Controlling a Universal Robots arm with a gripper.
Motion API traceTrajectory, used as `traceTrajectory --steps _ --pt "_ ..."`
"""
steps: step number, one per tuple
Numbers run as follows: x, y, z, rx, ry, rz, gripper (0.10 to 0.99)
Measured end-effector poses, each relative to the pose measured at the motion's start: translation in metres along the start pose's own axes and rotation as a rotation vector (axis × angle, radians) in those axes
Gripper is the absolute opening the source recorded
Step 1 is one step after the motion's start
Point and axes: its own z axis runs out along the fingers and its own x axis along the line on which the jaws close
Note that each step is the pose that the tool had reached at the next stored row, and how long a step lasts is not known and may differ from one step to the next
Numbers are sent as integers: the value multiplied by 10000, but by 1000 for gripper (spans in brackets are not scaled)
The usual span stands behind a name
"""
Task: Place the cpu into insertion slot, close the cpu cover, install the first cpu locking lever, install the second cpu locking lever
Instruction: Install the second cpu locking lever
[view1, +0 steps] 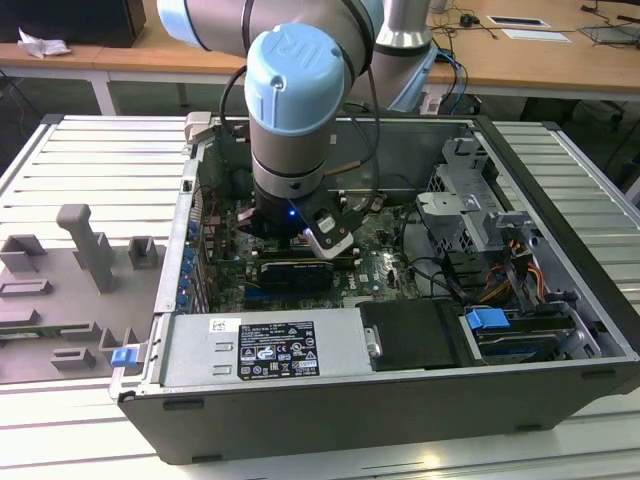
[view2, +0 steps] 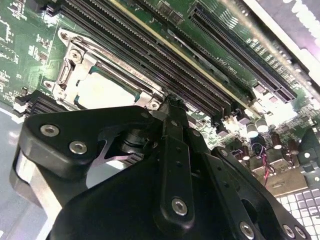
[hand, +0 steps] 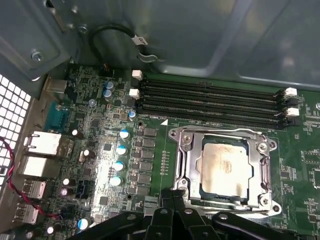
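The arm reaches down into the open computer case, its gripper hovering low over the green motherboard. In the first wrist view the cpu sits flat in its socket, silver top facing up, and the cpu cover lies down around it as a bright metal frame. The gripper's black links crowd the socket's near edge, just beside the frame corner; the fingers stand together. Along the socket's far edge run the long black memory slots, close by. The case's grey wall rises beyond them. In the exterior view, drive cages and cables fill the exterior view's right.
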Motion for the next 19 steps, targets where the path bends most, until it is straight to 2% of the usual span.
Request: traceTrajectory --steps 2,5,8,10,12,13,19 --pt "0 -6 19 -104 6 -56 106" --pt "1 -13 39 -174 15 -112 106" --pt "2 -20 44 -289 9 -137 106" --pt "2 -14 28 -313 5 -137 106" --pt "1 15 -63 -312 8 -139 106" --pt "1 22 -81 -313 7 -138 106" --pt "1 33 -116 -312 7 -137 106"
